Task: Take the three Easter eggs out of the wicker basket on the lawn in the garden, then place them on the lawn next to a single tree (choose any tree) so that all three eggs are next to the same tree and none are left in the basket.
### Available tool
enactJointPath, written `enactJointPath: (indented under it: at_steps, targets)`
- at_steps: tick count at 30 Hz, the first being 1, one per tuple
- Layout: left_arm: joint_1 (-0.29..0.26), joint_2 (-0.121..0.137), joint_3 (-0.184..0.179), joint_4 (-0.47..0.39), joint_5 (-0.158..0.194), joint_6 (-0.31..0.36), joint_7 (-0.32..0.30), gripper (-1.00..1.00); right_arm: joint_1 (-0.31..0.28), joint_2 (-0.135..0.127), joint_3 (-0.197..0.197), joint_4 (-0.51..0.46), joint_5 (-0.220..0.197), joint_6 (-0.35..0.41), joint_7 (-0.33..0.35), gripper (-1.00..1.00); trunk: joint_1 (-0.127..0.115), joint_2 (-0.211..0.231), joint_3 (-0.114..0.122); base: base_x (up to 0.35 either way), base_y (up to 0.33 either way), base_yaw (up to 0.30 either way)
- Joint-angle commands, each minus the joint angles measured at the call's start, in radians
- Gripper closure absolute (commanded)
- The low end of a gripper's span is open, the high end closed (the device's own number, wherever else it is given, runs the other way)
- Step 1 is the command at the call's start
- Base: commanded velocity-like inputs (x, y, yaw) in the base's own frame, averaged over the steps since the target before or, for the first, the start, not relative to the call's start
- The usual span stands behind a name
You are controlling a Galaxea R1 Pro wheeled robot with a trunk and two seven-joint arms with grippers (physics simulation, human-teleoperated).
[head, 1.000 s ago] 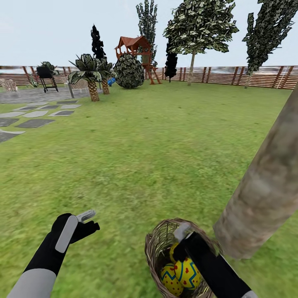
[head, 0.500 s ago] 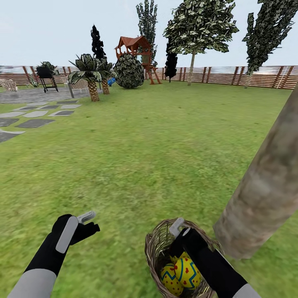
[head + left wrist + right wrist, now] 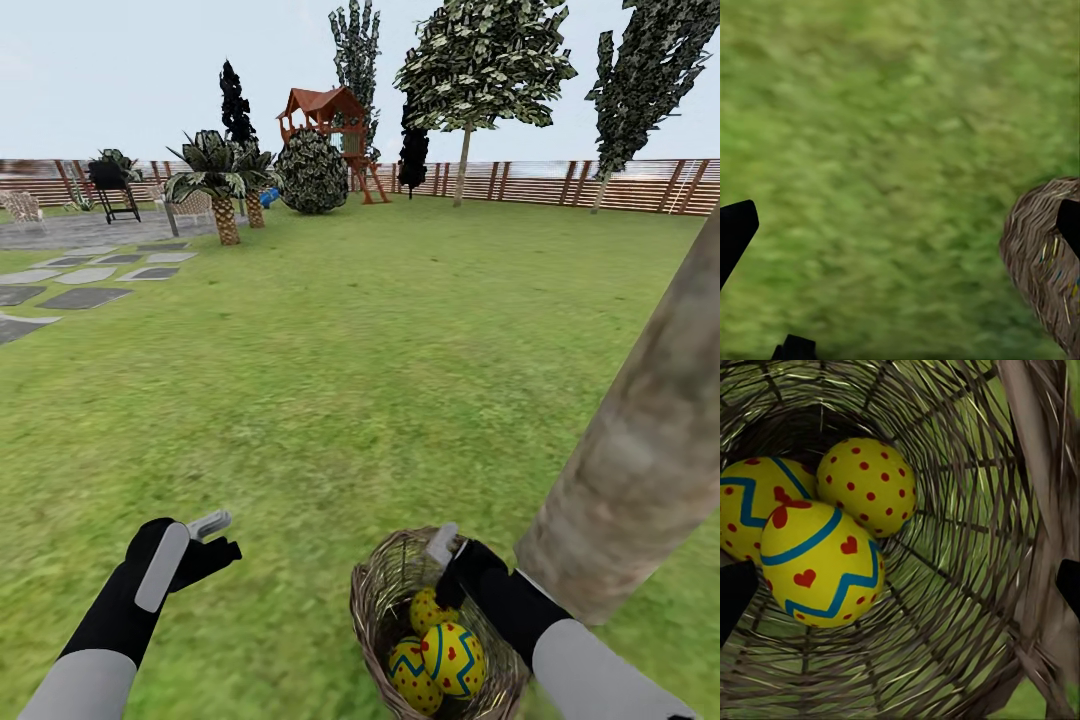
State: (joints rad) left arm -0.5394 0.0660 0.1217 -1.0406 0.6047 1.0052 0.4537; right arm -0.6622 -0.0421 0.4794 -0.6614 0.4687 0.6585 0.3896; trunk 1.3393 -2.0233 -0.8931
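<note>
The wicker basket [image 3: 368, 592] stands on the lawn [image 3: 380, 330] right beside the thick pale tree [image 3: 640, 450] trunk. Three yellow Easter eggs [image 3: 455, 655] lie inside it; the right wrist view shows a dotted egg [image 3: 866, 484], a zigzag egg with hearts [image 3: 821, 562] and a third egg [image 3: 742, 506] behind. My right gripper [image 3: 450, 565] hangs open at the basket's far rim, its fingers spread wide and holding nothing. Over bare grass to the left of the basket, my left gripper [image 3: 215, 535] is open and empty. The basket [image 3: 1046, 255] shows in the left wrist view too.
Grey paving slabs [image 3: 85, 295] lie far left. Short palms [image 3: 222, 190], a round bush [image 3: 312, 172], a red playhouse [image 3: 330, 115], a grill [image 3: 112, 180] and thin trees stand along the brown slatted fence [image 3: 560, 182]. Open grass stretches ahead and to the left.
My right forearm has swung to the right and the gripper drew back toward the basket's far rim, uncovering the dotted egg. The left arm, basket and view have not moved.
</note>
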Motion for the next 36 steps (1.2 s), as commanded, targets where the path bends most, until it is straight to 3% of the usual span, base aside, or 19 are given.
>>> enactJointPath:
  at_steps: [1, 8, 15, 24, 31, 36]
  targets:
    - [-0.001, 0.000, 0.000, -0.001, 0.010, 0.003, 0.009, -1.00, -0.007, -0.001, 0.004, 0.014, 0.010, -0.007, 0.009, -1.00, 0.000, 0.000, -0.001, 0.000, 0.000, 0.000]
    - [-0.001, 0.000, 0.001, -0.001, 0.010, 0.003, 0.008, -1.00, -0.016, 0.003, 0.006, 0.040, 0.014, -0.078, 0.019, -1.00, 0.000, 0.000, -0.001, 0.000, 0.000, 0.000]
    - [-0.001, 0.000, 0.001, -0.001, 0.010, 0.003, 0.008, -1.00, -0.016, 0.004, 0.008, 0.042, 0.022, -0.085, 0.127, -1.00, 0.000, 0.000, -0.001, 0.000, 0.000, 0.000]
    - [-0.001, 0.000, 0.002, -0.001, 0.010, 0.003, 0.008, -1.00, -0.057, 0.001, 0.008, 0.172, 0.023, -0.085, 0.124, -1.00, 0.015, -0.028, -0.013, 0.000, 0.000, 0.000]
    - [-0.001, -0.001, 0.002, -0.002, 0.010, 0.003, 0.008, -1.00, -0.062, -0.001, 0.008, 0.182, 0.045, -0.110, 0.123, -1.00, 0.015, -0.028, -0.013, 0.000, 0.000, 0.000]
    - [-0.001, -0.001, 0.001, -0.002, 0.010, 0.003, 0.008, -1.00, -0.062, -0.001, 0.008, 0.174, 0.048, -0.122, 0.121, -1.00, 0.034, -0.063, -0.029, 0.000, 0.000, 0.000]
